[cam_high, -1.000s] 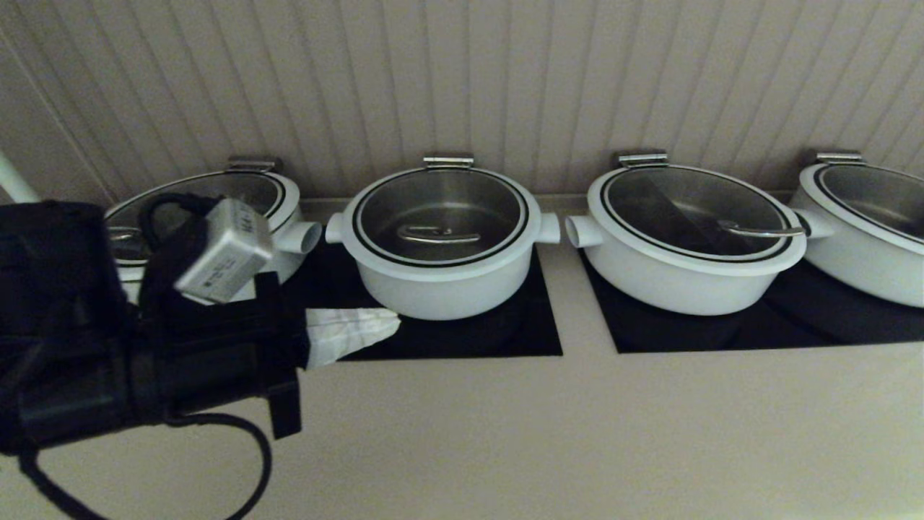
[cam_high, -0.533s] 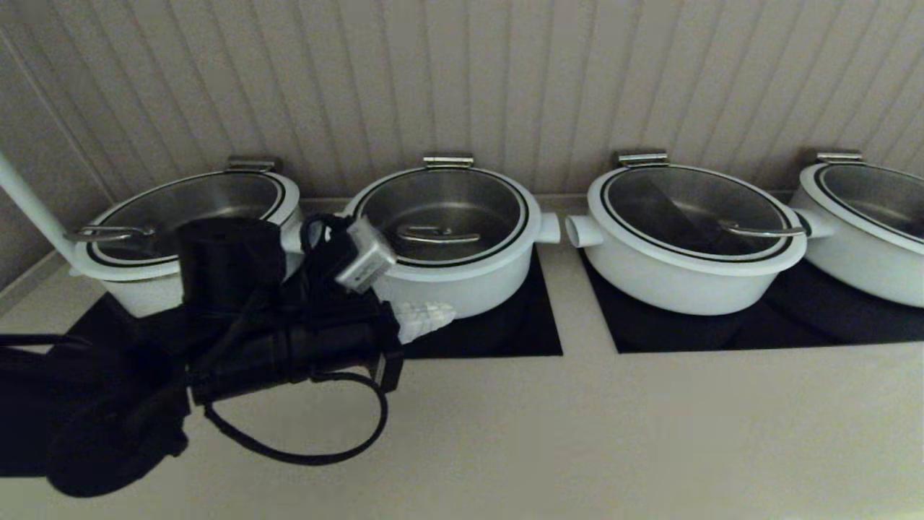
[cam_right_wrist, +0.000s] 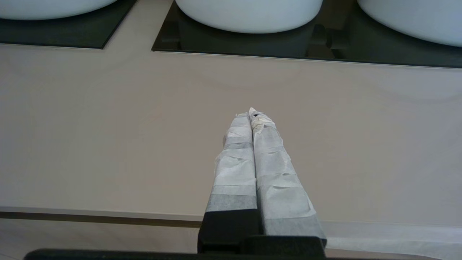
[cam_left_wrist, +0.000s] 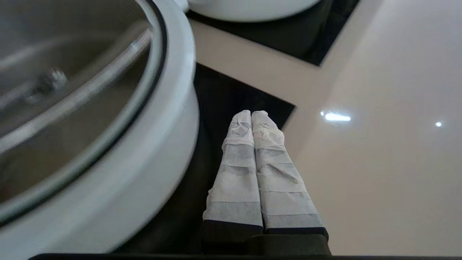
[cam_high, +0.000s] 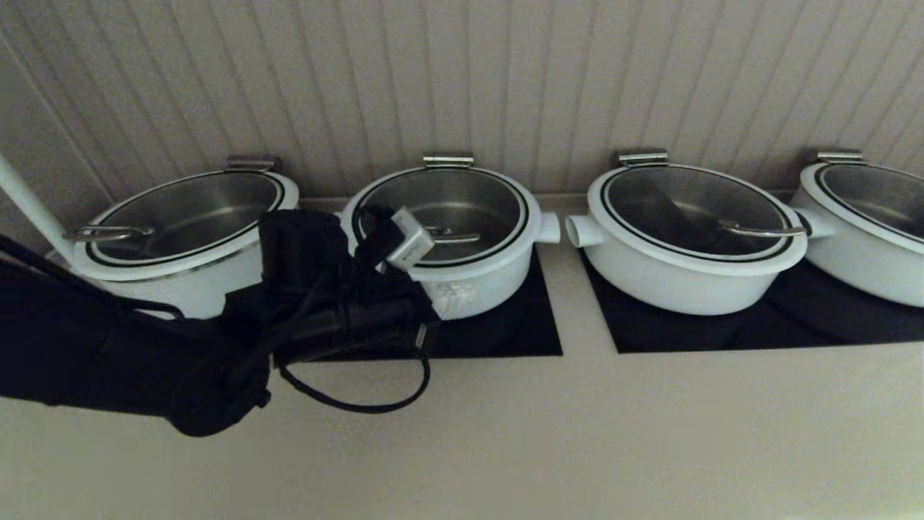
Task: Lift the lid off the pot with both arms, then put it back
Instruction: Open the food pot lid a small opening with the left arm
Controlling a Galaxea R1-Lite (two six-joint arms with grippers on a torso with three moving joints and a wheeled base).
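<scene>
The pot (cam_high: 498, 278) is the second from the left, deep and white, on a black plate. The lid (cam_high: 469, 198) sits on it, with its wire handle (cam_high: 456, 236) at the middle. My left gripper (cam_high: 453, 292) is shut and empty, low in front of the pot's wall, left of centre. In the left wrist view the shut gripper (cam_left_wrist: 251, 113) hovers over the black plate beside the pot's wall (cam_left_wrist: 144, 173), below the lid's rim (cam_left_wrist: 177, 72). My right gripper (cam_right_wrist: 251, 112) is shut and empty over the beige counter near its front edge, out of the head view.
Wider white pots with lids stand to the left (cam_high: 195, 292), right (cam_high: 671, 285) and far right (cam_high: 866, 271). Black cooktop plates (cam_high: 527, 336) lie under them. A ribbed wall is close behind. A white pole (cam_high: 25, 206) rises at the far left.
My left arm has reached forward and to the right. Its shut gripper went from the pot's front left corner to right in front of the pot's wall.
</scene>
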